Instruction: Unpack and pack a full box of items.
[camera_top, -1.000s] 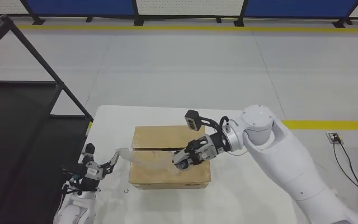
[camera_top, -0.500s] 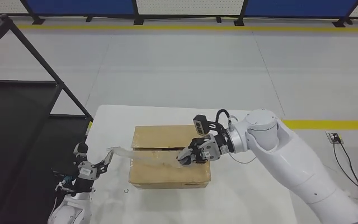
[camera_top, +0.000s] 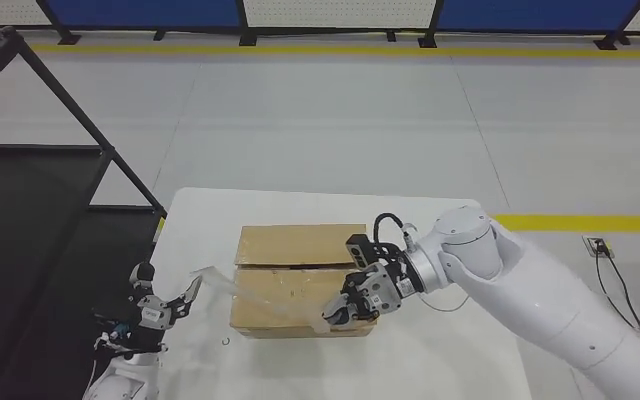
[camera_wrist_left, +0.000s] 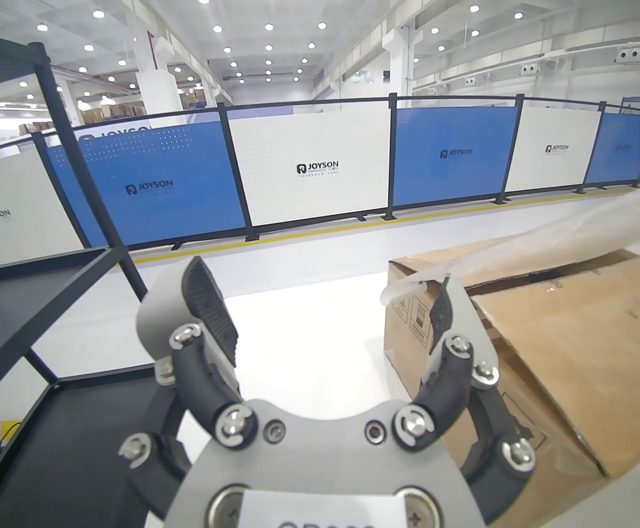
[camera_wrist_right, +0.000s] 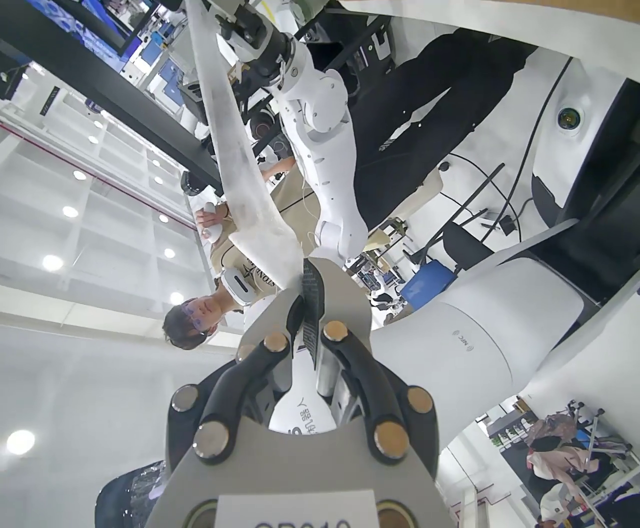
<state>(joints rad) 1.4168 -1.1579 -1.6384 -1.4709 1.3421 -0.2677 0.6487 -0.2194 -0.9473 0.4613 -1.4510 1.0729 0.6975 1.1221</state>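
Observation:
A brown cardboard box (camera_top: 290, 245) lies flaps-closed in the middle of the white table (camera_top: 200, 215). A long clear plastic strip (camera_top: 265, 292) runs across its top from the left side to the front edge. My right gripper (camera_top: 330, 318) sits at the box's front edge, shut on one end of the strip (camera_wrist_right: 235, 165), the fingers pinched together (camera_wrist_right: 304, 285). My left gripper (camera_top: 165, 285) hangs off the box's left side, open (camera_wrist_left: 320, 285). The strip's free end (camera_wrist_left: 405, 290) lies right at one fingertip (camera_wrist_left: 442, 305), beside the box (camera_wrist_left: 540, 340).
A black metal rack (camera_top: 60, 230) (camera_wrist_left: 65, 400) stands close to the table's left edge, right beside my left gripper. A small hook-like bit (camera_top: 228, 342) lies on the table near the box's front left corner. Blue and white fence panels (camera_top: 340, 12) line the far floor.
My right gripper has come down a little with its end of the strip. My left gripper, shut on the strip's other end before, has opened and slipped back to the left.

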